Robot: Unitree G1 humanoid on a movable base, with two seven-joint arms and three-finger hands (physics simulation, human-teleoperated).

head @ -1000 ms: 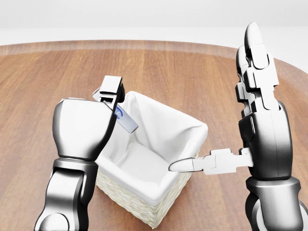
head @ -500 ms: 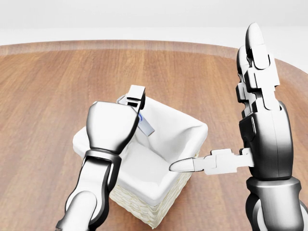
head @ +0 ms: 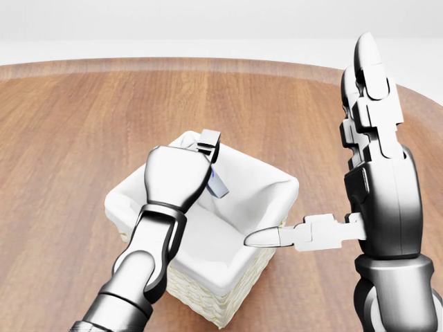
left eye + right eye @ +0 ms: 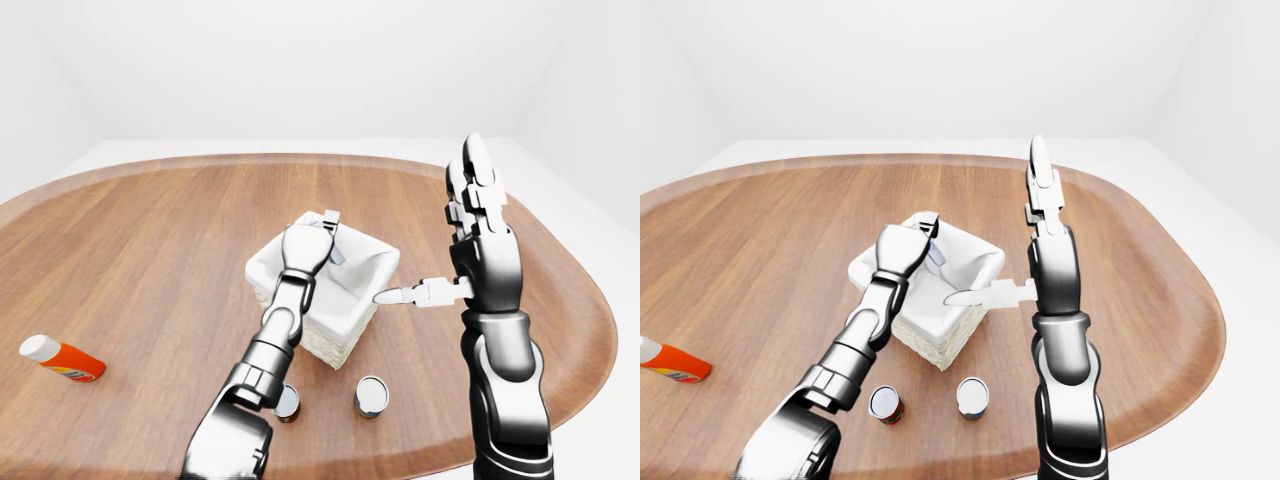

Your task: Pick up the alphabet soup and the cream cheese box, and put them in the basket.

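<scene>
Reaching in from the lower left of the head view, the left hand (image 3: 181, 174) hangs over the open top of the basket (image 3: 266, 259), its fingers clenched round the cream cheese box (image 3: 216, 182), of which only a thin grey-blue edge pokes out to the right of the knuckles. The box is held above the white cloth lining, tilted, not resting on the bottom. The right hand (image 3: 377, 173) stands upright just beside the basket's right corner, released, with fingers pointing straight up and the thumb stretched sideways so that its tip lies over the basket's rim without gripping anything.

The head view shows only the basket and the two hands. The eye views look wider: two cans stand on the table (image 4: 150, 250) near its lower edge, below the basket, one (image 4: 885, 404) with a dark label partly behind the left forearm and another (image 4: 972, 396) to its right; which of them is the alphabet soup I cannot tell. An orange bottle with a white cap (image 4: 62, 360) lies on its side far to the left, well apart from everything.

The basket sits near the middle of the oval table, with bare wood all round and the rounded table edge well away on every side.
</scene>
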